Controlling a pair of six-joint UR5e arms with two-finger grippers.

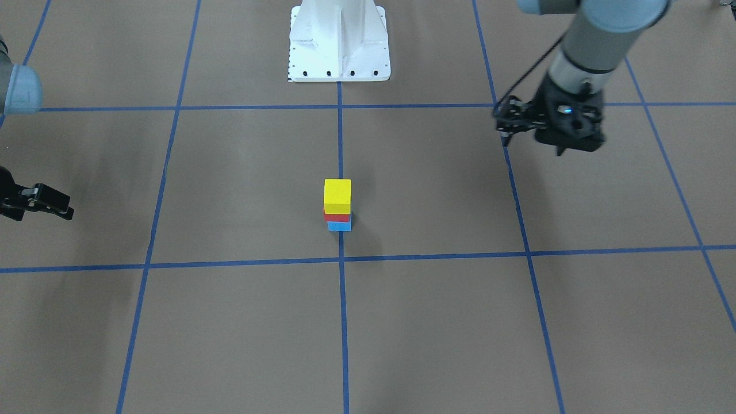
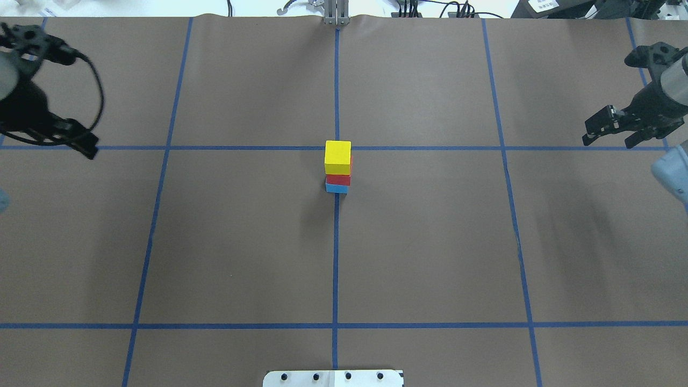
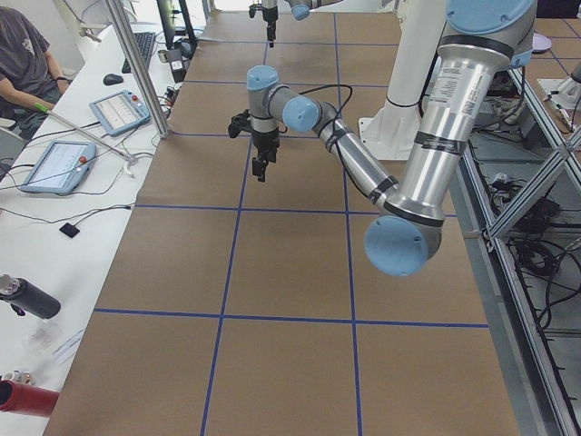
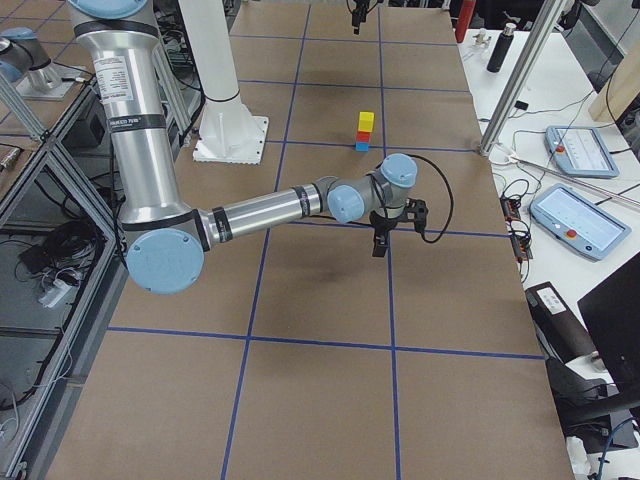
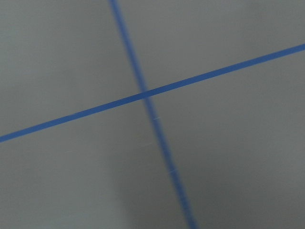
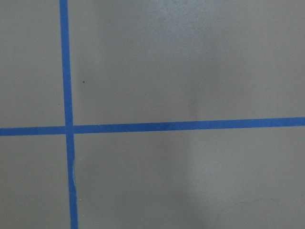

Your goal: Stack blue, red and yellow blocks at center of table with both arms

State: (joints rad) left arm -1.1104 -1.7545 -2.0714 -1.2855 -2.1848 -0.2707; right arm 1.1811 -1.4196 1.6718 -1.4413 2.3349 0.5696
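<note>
Yellow block sits on top of a three-cube stack, red block in the middle, blue block at the bottom on the table. The stack is upright with its edges nearly flush. It stands at the table centre on the central tape line, just on the robot's side of the cross line, and far out from the white pedestal. Nothing touches it. The left gripper hangs above the table well apart to the stack's left, near the same cross line, fingers pointing down. Its jaws are parted. The right gripper hangs well apart to the stack's right, over that cross line near the table's right edge. Its two fingers are spread with a clear gap and nothing between them. The stack lies roughly midway between the two grippers. Both wrist views show only brown table surface and a crossing of blue tape lines.
</note>
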